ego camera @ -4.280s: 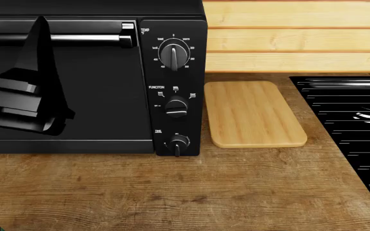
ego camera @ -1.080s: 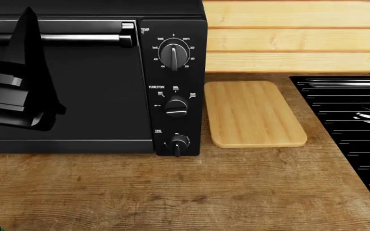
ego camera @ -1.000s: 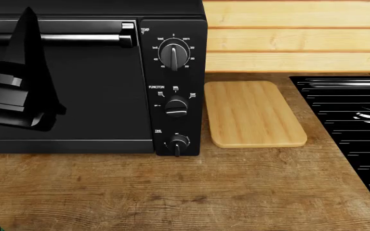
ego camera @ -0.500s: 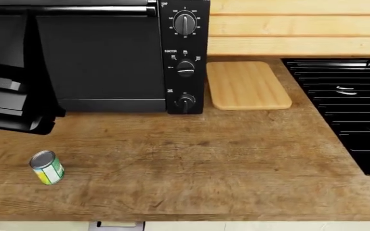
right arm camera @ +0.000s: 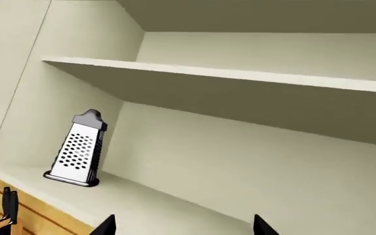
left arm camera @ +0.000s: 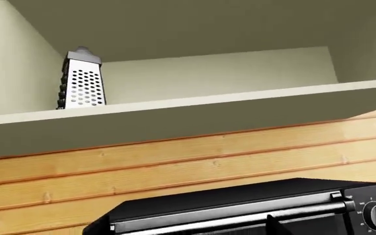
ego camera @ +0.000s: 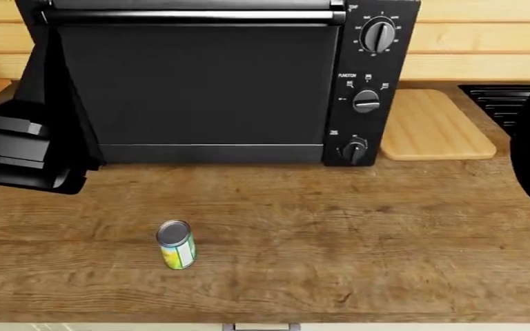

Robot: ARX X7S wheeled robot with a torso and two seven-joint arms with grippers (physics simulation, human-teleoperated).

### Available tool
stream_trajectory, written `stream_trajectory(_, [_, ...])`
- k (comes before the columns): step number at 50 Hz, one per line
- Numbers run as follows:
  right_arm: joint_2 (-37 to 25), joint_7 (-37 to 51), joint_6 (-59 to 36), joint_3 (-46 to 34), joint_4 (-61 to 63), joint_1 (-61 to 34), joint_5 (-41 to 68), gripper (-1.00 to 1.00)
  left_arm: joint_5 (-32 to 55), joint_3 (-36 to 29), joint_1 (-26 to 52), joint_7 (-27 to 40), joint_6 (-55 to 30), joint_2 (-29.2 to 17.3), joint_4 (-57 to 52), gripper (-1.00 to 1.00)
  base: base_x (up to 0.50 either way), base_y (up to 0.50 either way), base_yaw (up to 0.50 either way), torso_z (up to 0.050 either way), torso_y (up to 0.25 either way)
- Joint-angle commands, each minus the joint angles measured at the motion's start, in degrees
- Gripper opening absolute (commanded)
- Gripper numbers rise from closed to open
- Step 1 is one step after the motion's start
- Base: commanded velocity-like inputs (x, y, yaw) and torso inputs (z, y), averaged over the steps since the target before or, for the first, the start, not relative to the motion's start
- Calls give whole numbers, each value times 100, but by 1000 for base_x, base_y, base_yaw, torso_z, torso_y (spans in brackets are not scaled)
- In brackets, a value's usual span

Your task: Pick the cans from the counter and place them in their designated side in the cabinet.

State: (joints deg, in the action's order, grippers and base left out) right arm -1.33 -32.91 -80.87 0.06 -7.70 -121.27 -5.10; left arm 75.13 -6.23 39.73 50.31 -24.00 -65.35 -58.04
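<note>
- I see the counter [ego camera: 339, 234], a long brown wood-grain slab that fills the lower half of my head view, with a thick front edge along the bottom.
- On it at the back stands a black toaster oven [ego camera: 201, 76], boxy, with a dark glass door, a metal bar handle on top and three round knobs down its right panel; the small white lettering beside the knobs is too small for me to read.
- Above it, in the wrist views, a pale cream cabinet [right arm camera: 240, 78] stands open, with flat shelves. On its lower shelf at the far end stands a steel box grater [right arm camera: 77, 149], tapered and perforated, with a dark handle on top.
- Behind the oven runs a wall of light horizontal wooden planks [left arm camera: 175, 166].
- My left gripper [ego camera: 36, 162] is a dark, blocky shape at the head view's left, in front of the oven's left edge; I cannot tell how wide its fingers are.
- My right gripper [right arm camera: 182, 224] shows two dark fingertips spread well apart with nothing between them, facing the cabinet.
- A pale wooden cutting board [ego camera: 435, 127] with rounded corners lies flat just right of the oven.
- The short can [ego camera: 176, 244] with a silver top and green-yellow-white label stands upright on the counter, in front of the oven, apart from both grippers; its label is illegible.
</note>
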Motion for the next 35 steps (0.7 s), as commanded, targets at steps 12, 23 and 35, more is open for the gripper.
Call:
stream_trajectory(12, [-1082, 2373, -911, 33, 1234, 1245, 3524, 100, -364, -192, -250, -101, 11, 180, 11, 100, 45, 2, 500, 0, 0])
stream_trajectory(23, [-1835, 4604, -886, -127, 1316, 1802, 7366, 100, -415, -315, -188, -110, -53, 238, 37, 100, 34, 17, 364, 0, 0])
stream_trajectory(35, [-2356, 5410, -819, -511, 1410, 2126, 9522, 100, -486, -390, -199, -148, -61, 274, 71, 100, 0, 0, 0, 0, 0])
